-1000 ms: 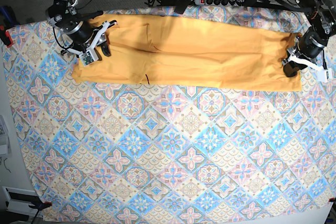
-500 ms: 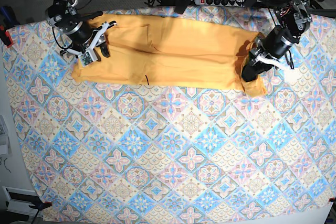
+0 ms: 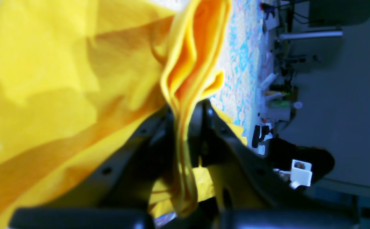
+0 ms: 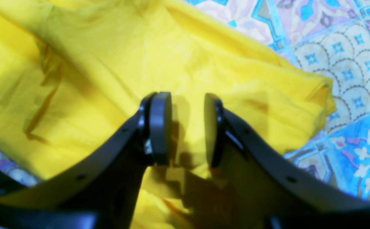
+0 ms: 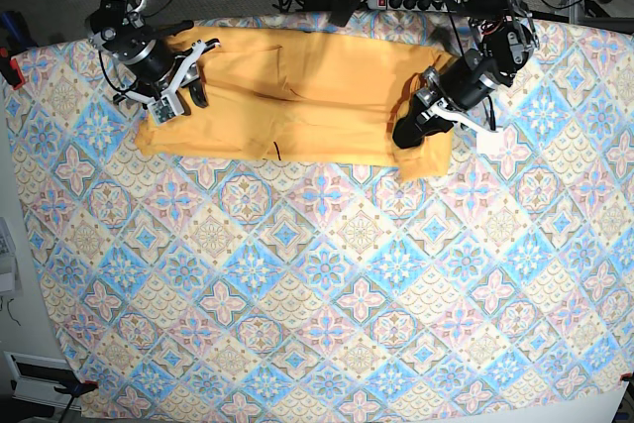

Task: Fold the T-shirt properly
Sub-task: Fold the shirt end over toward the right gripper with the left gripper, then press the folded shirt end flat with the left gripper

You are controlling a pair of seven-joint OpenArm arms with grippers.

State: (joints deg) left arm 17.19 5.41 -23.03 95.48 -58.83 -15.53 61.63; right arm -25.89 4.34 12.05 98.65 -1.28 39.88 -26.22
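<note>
The T-shirt (image 5: 297, 96) lies spread out along the far side of the surface (image 5: 317, 304), on the blue and pink tablecloth (image 5: 327, 274). One end of it is lifted up and pulled in over the rest.

What could go wrong? The left gripper (image 5: 409, 132) pinches only a thin bunch of cloth. If the cloth slips out, that end could drop in a heap and the fold would come out crooked. The pulled end already looks bunched, so it may land with wrinkles. The other end is not held by anything, so the whole shirt could slide along the tablecloth if the pull is too hard.

The left gripper's jaws are pressed together on the bunched edge of the T-shirt, and the cloth sticks out past them in folds.

The right gripper (image 4: 187, 127) has its jaws partly apart, with a clear gap between them. They point down at the T-shirt right below, but nothing is pinched between them.
</note>
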